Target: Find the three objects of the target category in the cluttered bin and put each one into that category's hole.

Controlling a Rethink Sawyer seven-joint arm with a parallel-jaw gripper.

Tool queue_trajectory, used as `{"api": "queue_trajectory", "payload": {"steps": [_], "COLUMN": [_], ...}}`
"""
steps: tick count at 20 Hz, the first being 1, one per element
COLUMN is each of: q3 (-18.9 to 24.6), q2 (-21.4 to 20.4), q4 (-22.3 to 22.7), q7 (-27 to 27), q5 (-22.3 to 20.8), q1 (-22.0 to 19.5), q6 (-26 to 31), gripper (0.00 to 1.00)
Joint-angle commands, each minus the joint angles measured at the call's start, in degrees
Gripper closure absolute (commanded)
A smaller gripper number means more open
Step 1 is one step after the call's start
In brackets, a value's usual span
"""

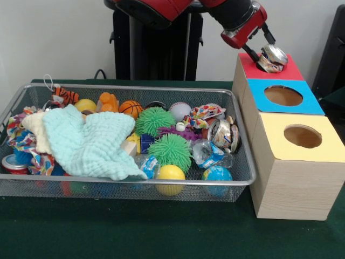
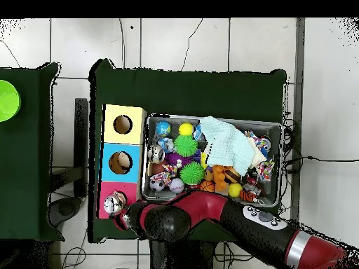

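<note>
My gripper (image 1: pixel 262 49) is open around a dented silver can (image 1: pixel 272 58), which sits tilted right over the hole (image 1: pixel 262 67) of the red-topped box (image 1: pixel 294 70). The can hides most of the hole. In the overhead view this can (image 2: pixel 112 204) sits over the red-topped box (image 2: pixel 106 192) at my gripper (image 2: pixel 119 210), and the hole is hidden. The wire-mesh bin (image 1: pixel 135 87) holds a second silver can (image 1: pixel 222 133) at its right end. A red-sided can (image 1: pixel 13 163) lies at its left end.
The blue-topped box (image 1: pixel 307 105) and the yellow-topped box (image 1: pixel 323 151) stand in line with the red one, right of the bin. A mint cloth (image 1: pixel 89 143), green spiky balls (image 1: pixel 170 151), a clear bottle (image 1: pixel 207 154) and several balls fill the bin.
</note>
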Motion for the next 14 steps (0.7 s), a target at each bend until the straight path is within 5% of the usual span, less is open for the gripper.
{"api": "queue_trajectory", "payload": {"steps": [1,14], "q3": [-10.88,-11.47], "q2": [5.32,6.83], "q4": [-17.06,-16.33], "q7": [10.55,10.74], "q5": [-4.68,-0.49], "q1": [8.83,8.79], "q6": [-21.27,-24.66], "gripper": [0.0,0.0]}}
